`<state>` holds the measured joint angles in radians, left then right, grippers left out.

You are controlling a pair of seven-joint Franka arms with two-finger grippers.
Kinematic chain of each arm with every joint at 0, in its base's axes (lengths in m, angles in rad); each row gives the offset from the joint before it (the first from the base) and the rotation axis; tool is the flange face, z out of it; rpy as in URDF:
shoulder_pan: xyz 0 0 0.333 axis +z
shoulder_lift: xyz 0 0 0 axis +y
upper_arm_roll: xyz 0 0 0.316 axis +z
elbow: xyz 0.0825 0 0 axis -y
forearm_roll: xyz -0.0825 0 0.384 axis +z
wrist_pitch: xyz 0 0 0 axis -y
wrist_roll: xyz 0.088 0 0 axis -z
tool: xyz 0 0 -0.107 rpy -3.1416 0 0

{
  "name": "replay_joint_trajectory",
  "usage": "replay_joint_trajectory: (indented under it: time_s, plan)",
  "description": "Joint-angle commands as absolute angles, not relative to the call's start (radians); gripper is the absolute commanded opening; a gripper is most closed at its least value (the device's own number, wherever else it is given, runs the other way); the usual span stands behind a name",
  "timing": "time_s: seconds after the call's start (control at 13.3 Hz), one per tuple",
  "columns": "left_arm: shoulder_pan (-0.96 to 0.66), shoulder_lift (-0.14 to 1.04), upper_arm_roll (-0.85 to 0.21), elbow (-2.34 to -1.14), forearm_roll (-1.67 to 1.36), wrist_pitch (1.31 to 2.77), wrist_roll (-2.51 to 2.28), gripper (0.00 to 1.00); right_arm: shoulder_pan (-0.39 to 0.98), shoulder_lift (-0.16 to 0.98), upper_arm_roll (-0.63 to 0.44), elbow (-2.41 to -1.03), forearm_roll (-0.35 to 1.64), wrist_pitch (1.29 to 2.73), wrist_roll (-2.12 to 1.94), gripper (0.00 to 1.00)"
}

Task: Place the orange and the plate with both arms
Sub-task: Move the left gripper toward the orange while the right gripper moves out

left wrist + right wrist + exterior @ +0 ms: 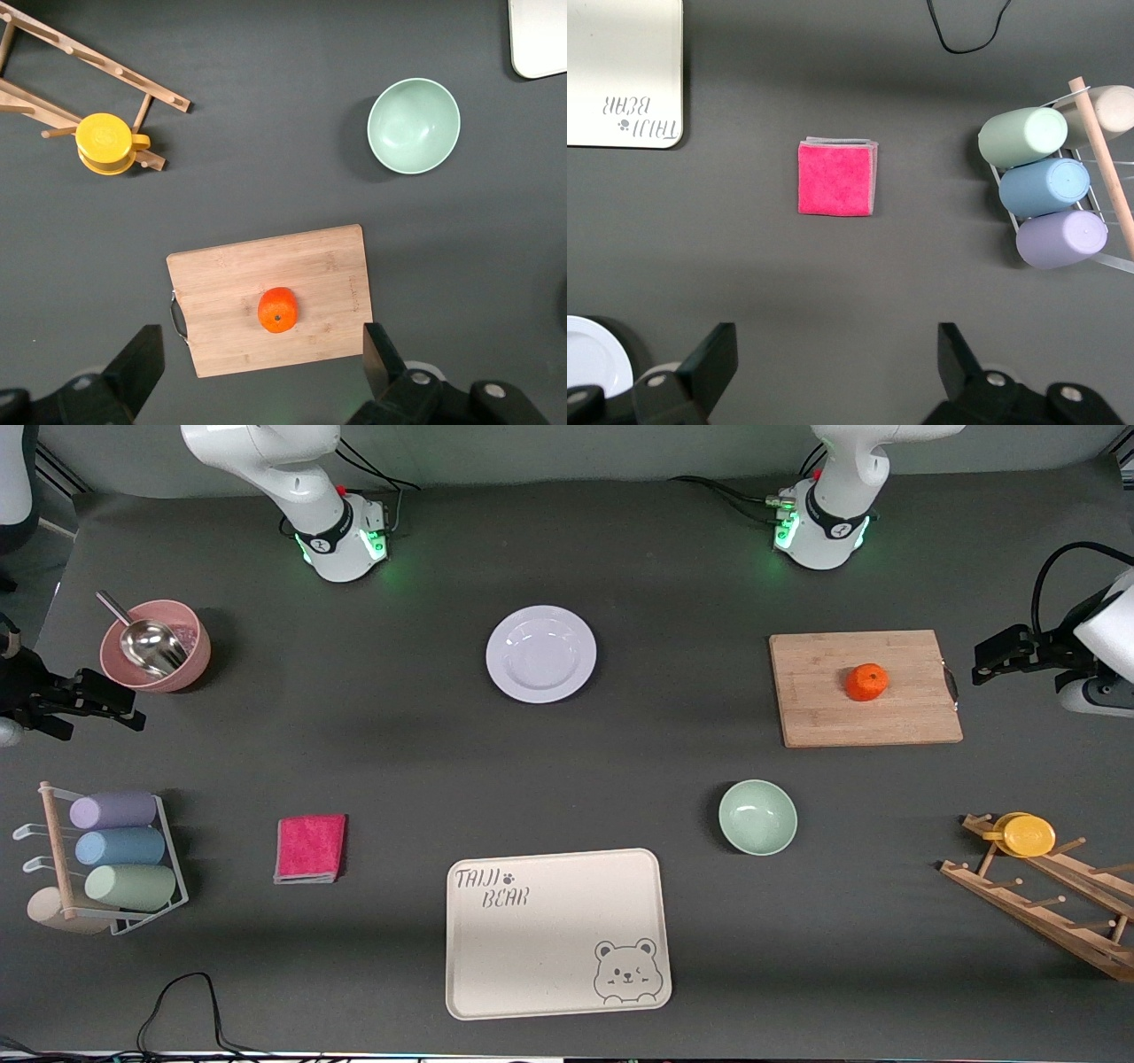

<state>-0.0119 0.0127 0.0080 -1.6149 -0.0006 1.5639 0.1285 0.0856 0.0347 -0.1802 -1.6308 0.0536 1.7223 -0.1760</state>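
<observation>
We take the bear tray [556, 932] as our landmark. The plate [540, 654] lies flat on the tabletop [399, 762], farther from the front camera than the tray and about in line with it. The orange [866, 682] sits on the cutting board [864, 688], also farther from the camera than the tray and toward the left arm's end of the tabletop. A green bowl [757, 817] stands between the board and the tray, and a pink cloth [310, 848] lies beside the tray toward the right arm's end.

The left gripper [261, 376] hangs high over the board, with the orange almost between its fingers [133, 367] in the left wrist view; the fingers are spread wide and hold nothing. The right gripper [833, 376] is high over the bare tabletop, near the cloth, with its fingers wide apart and empty as well. Nothing is grasped yet.

We see some risks. The orange is round, so an off-centre closing may push it and it may roll off the board. The plate is flat and thin, so the fingers may slide on the rim or only push the plate along the tabletop. If both arms go to the tray together, they may meet over it, and the bowl stands close to the left arm's path.
</observation>
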Motion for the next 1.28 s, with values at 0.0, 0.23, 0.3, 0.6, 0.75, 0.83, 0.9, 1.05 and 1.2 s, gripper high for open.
replay_joint_trajectory:
  time_s: [0.0,0.23,0.3,0.6,0.75,0.83,0.9,1.05,1.2]
  plan:
    - [-0.017,0.021,0.011,-1.592,0.012,1.539,0.123,1.00,0.087,0.035,-0.184,-1.617,0.046,1.712,-0.195,1.00]
    - [-0.017,0.021,0.011,-1.592,0.011,1.537,0.118,1.00,0.087,0.038,-0.183,-1.617,0.044,1.713,-0.195,1.00]
    - [-0.017,0.021,0.012,-1.592,0.012,1.537,0.124,1.00,0.087,0.038,-0.183,-1.615,0.044,1.713,-0.195,1.00]
    - [-0.015,-0.008,0.029,-1.594,0.017,1.481,0.133,1.00,0.089,0.038,-0.181,-1.615,0.044,1.712,-0.195,1.00]
    - [-0.008,-0.064,0.040,-1.608,0.037,1.424,0.146,1.00,0.089,0.040,-0.181,-1.615,0.044,1.713,-0.196,1.00]
    - [0.012,-0.095,0.038,-1.626,0.041,1.411,0.165,1.00,0.087,0.041,-0.181,-1.615,0.043,1.713,-0.196,1.00]
    - [0.024,-0.136,0.038,-1.666,0.041,1.411,0.184,1.00,0.089,0.047,-0.181,-1.612,0.043,1.713,-0.196,1.00]
    - [0.040,-0.254,0.040,-1.803,0.044,1.443,0.187,1.00,0.094,0.061,-0.178,-1.603,0.043,1.713,-0.193,1.00]
    - [0.052,-0.345,0.038,-1.909,0.044,1.466,0.187,1.00,0.095,0.066,-0.173,-1.597,0.037,1.713,-0.195,1.00]
